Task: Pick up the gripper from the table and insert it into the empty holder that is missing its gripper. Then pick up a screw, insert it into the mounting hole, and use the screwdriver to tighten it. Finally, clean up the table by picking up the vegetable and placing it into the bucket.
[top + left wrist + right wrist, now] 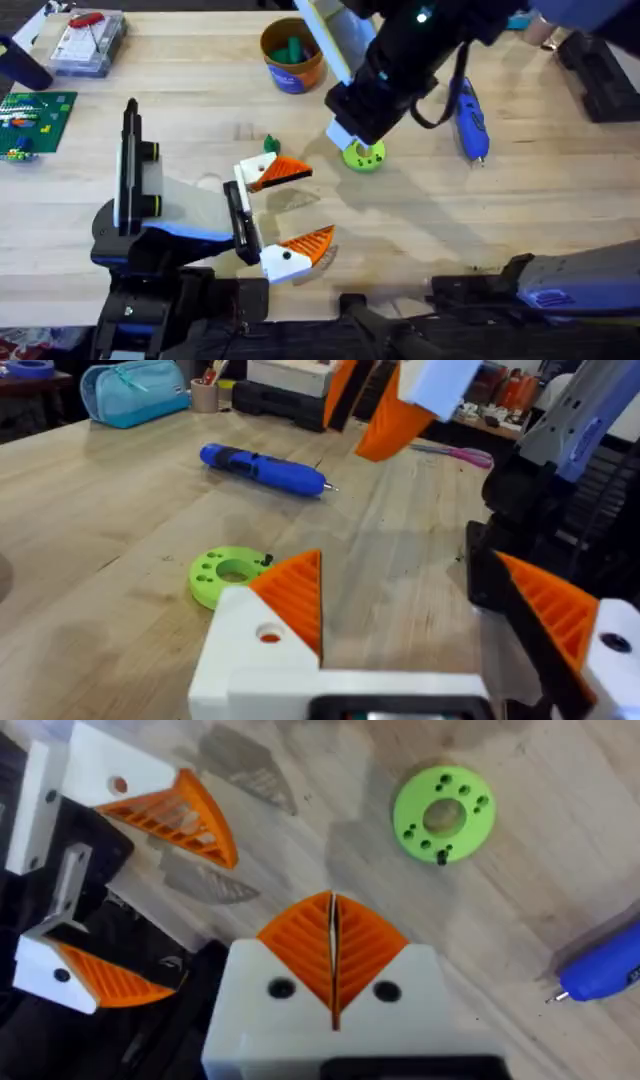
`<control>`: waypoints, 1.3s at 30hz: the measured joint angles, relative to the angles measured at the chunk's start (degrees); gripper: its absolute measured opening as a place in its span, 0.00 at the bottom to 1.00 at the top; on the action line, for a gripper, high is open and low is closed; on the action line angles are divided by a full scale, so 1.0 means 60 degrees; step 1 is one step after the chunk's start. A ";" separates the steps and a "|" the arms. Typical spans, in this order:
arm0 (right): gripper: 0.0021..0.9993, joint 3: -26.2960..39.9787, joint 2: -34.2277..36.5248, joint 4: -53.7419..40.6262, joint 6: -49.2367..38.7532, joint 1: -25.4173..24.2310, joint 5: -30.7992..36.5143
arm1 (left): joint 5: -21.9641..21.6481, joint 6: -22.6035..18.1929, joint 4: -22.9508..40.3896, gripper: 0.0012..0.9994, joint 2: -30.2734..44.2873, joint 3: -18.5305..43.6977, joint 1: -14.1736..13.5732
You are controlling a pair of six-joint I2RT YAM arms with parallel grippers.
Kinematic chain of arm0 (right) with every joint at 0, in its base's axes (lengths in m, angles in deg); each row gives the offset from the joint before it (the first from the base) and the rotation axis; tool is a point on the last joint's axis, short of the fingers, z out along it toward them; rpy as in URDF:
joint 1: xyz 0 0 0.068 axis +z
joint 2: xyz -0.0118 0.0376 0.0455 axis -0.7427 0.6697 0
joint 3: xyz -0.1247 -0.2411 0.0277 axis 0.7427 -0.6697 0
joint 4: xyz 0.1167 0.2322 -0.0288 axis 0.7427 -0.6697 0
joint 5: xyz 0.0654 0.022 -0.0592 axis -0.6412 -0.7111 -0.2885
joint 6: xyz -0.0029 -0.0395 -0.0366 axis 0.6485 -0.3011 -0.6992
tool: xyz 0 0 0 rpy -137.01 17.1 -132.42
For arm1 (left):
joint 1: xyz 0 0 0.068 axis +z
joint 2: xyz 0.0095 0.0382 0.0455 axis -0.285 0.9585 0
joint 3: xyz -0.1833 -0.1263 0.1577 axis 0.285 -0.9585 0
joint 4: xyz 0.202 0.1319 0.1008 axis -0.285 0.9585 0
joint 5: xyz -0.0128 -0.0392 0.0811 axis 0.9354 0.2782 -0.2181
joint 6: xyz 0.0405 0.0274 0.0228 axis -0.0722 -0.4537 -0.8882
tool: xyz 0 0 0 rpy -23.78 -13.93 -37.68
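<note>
- The left hand (290,215) is low over the wooden surface (480,220), in front of the left arm's base, and its two orange ribbed pads (276,172) stand wide apart with nothing between them.
- The right hand (333,945) hangs above the middle of the surface; in the right wrist view its two orange pads (300,945) are pressed flat together and I see nothing held between them.
- A green disc (364,156) with small holes lies flat on the surface, just below the right hand in the overhead view. It is near the left hand but not touching it.
- The screwdriver (470,118) lies on its side on the surface, to the right of the green disc and well apart from the left hand. No hand touches it. Its thin metal tip (331,488) shows in the left wrist view.
- The bucket (291,56) stands upright at the far side of the surface, behind the green disc. Something green (290,49) is inside it; I cannot tell what it is.
- A small green piece (271,145) lies on the surface just beside the far pad of the left hand.
- At the far left corner there is a clear plastic box (88,42), and beside it a green board (36,120).
</note>
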State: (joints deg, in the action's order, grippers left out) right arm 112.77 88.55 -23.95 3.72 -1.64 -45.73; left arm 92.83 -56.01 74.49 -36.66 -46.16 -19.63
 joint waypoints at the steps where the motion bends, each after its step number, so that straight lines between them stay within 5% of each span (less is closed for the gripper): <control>1: 0.00 -0.0002 -0.0051 -0.0042 0.0039 -0.0024 0.0000 | 0.0000 0.0000 0.0000 0.99 0.0000 0.0000 0.0000; 6: 0.00 -0.0279 -0.0963 0.0073 0.0313 -0.0270 0.0025 | 0.0004 0.0000 0.0004 0.99 0.0000 0.0000 0.0000; 14: 0.00 -0.2563 -0.3225 0.1093 0.0767 -0.0860 0.0241 | 0.0000 0.0000 0.0004 0.99 0.0000 0.0000 0.0000; 23: 0.03 -0.3672 -0.3534 0.1239 0.0856 -0.1136 0.0255 | 0.0002 0.0000 0.0004 0.99 0.0000 0.0000 0.0000; 30: 0.96 -0.3709 -0.3521 0.1352 0.0859 -0.1136 0.0255 | 0.0000 0.0000 0.0004 0.99 0.0000 0.0000 0.0000; 39: 1.00 -0.4081 -0.2506 0.2123 0.1142 -0.1306 0.0319 | 0.0000 0.0000 0.0004 0.99 0.0000 0.0000 0.0000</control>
State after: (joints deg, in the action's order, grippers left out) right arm 88.29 73.51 -11.22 10.58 -9.48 -43.82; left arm 92.83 -56.01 74.52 -36.66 -46.16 -19.63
